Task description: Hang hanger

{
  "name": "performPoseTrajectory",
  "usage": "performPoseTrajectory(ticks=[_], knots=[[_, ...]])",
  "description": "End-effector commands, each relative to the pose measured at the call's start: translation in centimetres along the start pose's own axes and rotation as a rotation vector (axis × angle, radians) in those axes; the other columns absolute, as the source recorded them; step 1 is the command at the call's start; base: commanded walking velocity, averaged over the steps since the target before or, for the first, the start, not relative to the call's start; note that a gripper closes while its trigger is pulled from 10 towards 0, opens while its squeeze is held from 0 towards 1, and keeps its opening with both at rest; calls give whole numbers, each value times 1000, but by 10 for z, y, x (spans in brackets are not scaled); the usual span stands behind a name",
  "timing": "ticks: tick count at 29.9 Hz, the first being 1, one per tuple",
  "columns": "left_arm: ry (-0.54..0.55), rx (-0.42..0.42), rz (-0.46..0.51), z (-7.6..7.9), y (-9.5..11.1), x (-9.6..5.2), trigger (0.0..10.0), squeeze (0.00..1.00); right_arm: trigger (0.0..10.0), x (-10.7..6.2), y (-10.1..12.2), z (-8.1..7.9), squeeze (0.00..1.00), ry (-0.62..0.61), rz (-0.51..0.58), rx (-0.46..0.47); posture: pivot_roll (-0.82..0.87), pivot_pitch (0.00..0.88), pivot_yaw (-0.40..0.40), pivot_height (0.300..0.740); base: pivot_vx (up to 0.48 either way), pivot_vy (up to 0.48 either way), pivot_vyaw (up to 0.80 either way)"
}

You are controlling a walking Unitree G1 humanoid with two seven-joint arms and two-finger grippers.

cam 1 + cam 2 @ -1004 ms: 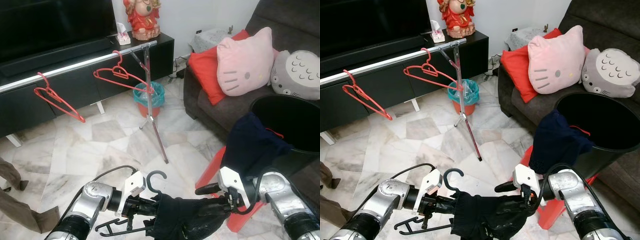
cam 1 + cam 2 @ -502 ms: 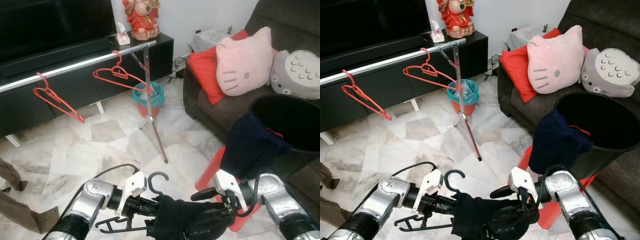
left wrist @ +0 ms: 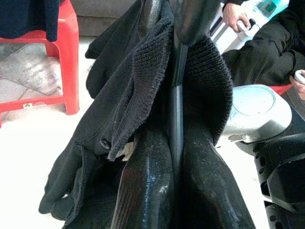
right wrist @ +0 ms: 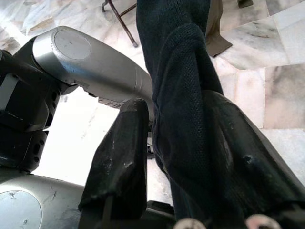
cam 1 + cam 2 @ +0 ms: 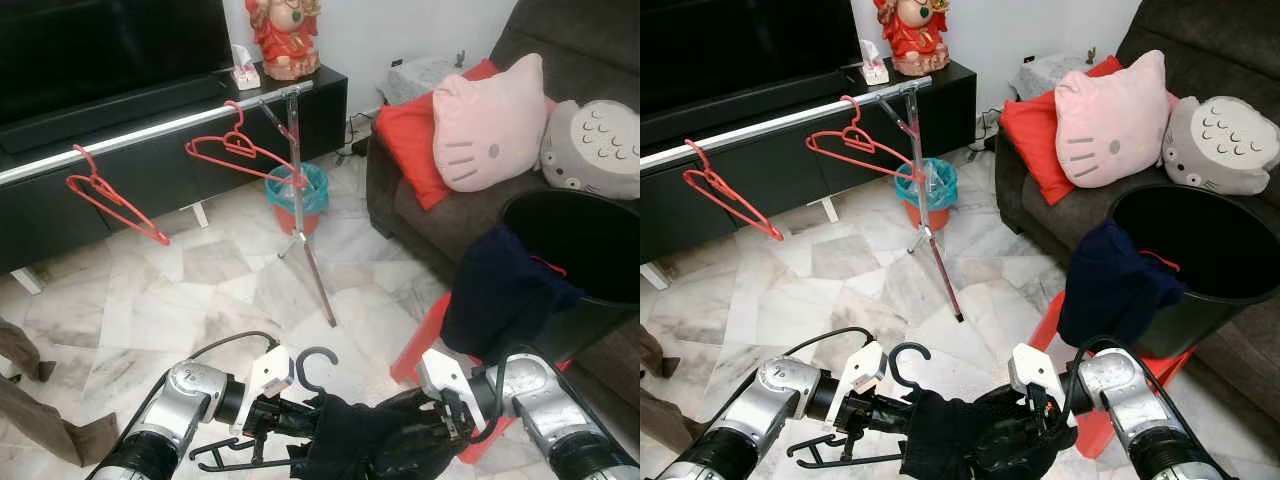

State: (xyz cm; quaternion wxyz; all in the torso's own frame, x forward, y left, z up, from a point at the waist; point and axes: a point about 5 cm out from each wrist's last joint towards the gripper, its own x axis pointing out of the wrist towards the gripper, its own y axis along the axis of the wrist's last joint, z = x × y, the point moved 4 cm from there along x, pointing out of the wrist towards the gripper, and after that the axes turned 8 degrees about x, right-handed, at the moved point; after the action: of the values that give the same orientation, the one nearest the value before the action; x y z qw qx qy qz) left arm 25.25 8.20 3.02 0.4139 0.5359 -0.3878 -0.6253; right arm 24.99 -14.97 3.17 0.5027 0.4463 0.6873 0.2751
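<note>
Dressing black hanger (image 5: 300, 368) with dark garment (image 5: 350, 445), left gripper (image 5: 275, 415) clamped on hanger, right gripper (image 5: 430, 435) open around cloth beside it. Next, probably: lift toward rail (image 5: 150, 130) ahead.

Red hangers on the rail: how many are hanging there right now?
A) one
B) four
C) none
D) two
D: two red hangers hang on the silver rail, while the black hanger is in the left hand.
</note>
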Motion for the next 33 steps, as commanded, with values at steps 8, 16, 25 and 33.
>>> performPoseTrajectory(ticks=[8,16,25,33], knots=[[-10,30,35,0,10,0,10000,0,0,9,-10,-5,0,17,-19,34,-44,30,23,740,0,0,0],[-9,28,36,-1,10,0,10000,0,0,8,-9,-5,0,17,-7,40,-48,31,25,740,0,0,0],[-5,32,34,-1,10,0,10000,0,0,8,-7,-5,0,14,14,50,-47,32,27,740,0,0,0],[10,23,27,-3,9,-2,10000,494,0,8,-7,-5,0,15,19,53,-47,31,29,740,0,0,0]])
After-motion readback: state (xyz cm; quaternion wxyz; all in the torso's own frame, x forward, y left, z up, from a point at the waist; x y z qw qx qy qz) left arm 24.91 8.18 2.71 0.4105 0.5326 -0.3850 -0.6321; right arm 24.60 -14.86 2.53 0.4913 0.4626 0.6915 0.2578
